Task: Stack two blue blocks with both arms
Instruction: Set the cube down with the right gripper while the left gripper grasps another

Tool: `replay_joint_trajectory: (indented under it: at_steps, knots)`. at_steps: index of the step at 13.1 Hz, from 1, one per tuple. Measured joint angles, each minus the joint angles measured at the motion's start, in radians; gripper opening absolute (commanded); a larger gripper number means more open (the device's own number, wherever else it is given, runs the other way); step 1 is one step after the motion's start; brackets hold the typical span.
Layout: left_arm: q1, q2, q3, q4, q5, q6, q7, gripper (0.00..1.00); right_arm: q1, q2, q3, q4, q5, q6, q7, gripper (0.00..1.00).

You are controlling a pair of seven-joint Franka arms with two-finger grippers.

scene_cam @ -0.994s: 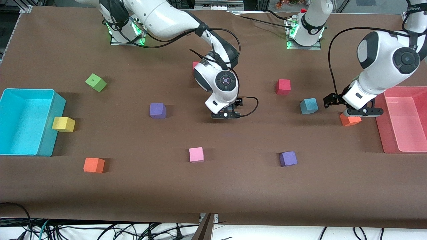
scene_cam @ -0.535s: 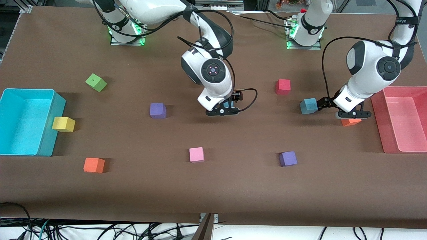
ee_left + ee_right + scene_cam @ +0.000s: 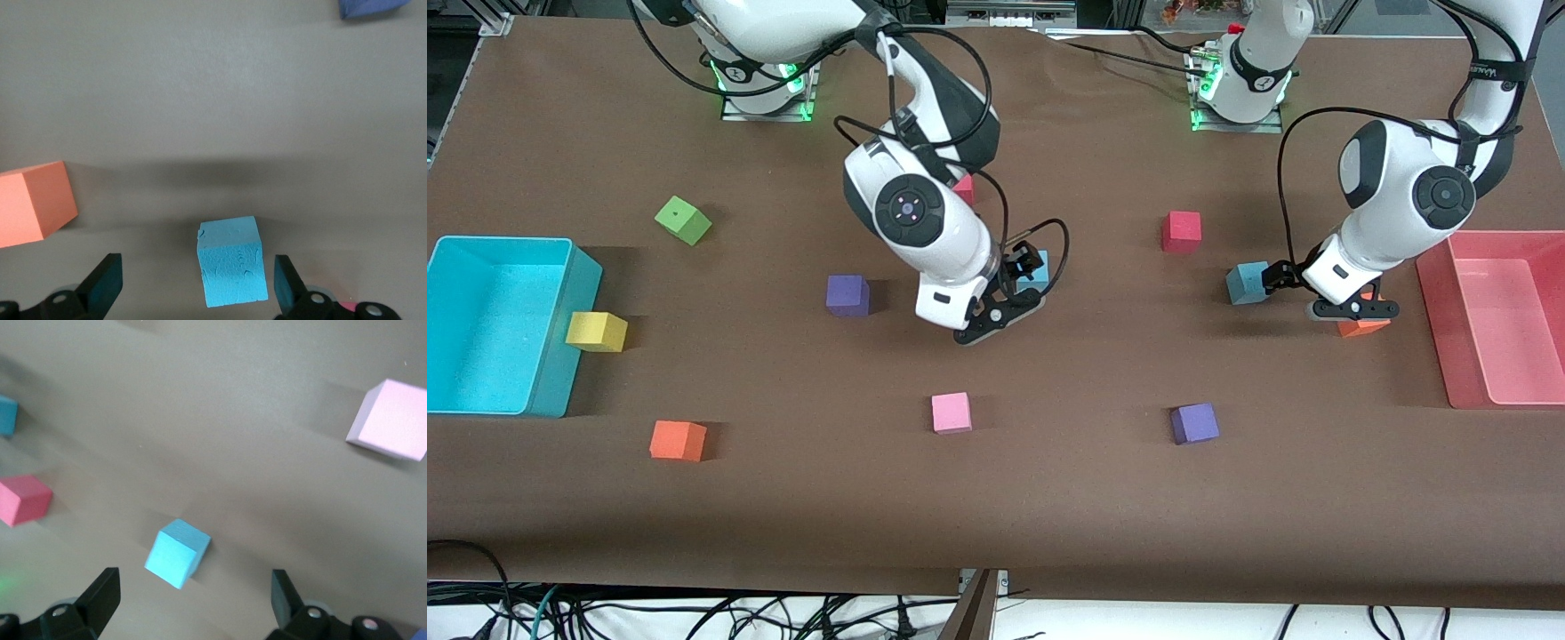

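I am reading both blue blocks as resting on the bench (image 3: 1049, 498), apart from each other and unstacked. The first blue block (image 3: 1037, 267) is lying near the middle of the bench, partly hidden in the front view by the right arm's wrist. The second blue block (image 3: 1247, 283) is sitting toward the left arm's end of the bench, beside an orange block (image 3: 1360, 325) that lies a little nearer the front camera.

The right gripper (image 3: 996, 317) is hanging over the bench just beside the first blue block, jaws spread wide and holding nothing; in the right wrist view that block (image 3: 177, 553) is showing between the jaws but turned cornerwise to them. The left gripper (image 3: 1352, 309) is hanging over the second blue block with its jaws wide and empty too; in the left wrist view the second blue block (image 3: 231, 261) is sitting squarely between its fingers (image 3: 103, 285).

I am judging the blocks to be light foam: soft, slightly compressible, matte rather than slippery, and not fragile. I am planning to grip each on two opposite flat side faces, about mid-height, with gentle closure so the foam is not deforming. The right gripper, as I judge it, needs rotating to meet flat faces rather than corners.
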Motion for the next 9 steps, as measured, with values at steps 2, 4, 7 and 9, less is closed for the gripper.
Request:
replay_joint_trajectory:
  at_steps: [2, 4, 7, 9]
  knots:
    - [0.0, 0.019, -0.001, -0.001, -0.075, -0.003, -0.005, 0.99, -0.019, -0.003, -0.001, -0.042, 0.078, 0.003, -0.145, 1.0]
    - [-0.005, 0.048, -0.003, -0.003, -0.124, -0.003, -0.016, 0.99, -0.045, -0.017, -0.002, -0.118, 0.187, 0.047, -0.33, 1.0]
    - [-0.025, 0.087, -0.006, -0.003, -0.131, 0.005, -0.041, 1.0, -0.06, -0.092, -0.006, -0.363, 0.336, 0.258, -0.558, 1.0]
    - [-0.026, 0.102, -0.005, -0.003, -0.129, 0.005, -0.042, 1.0, -0.062, -0.151, -0.007, -0.527, 0.514, 0.391, -0.758, 1.0]
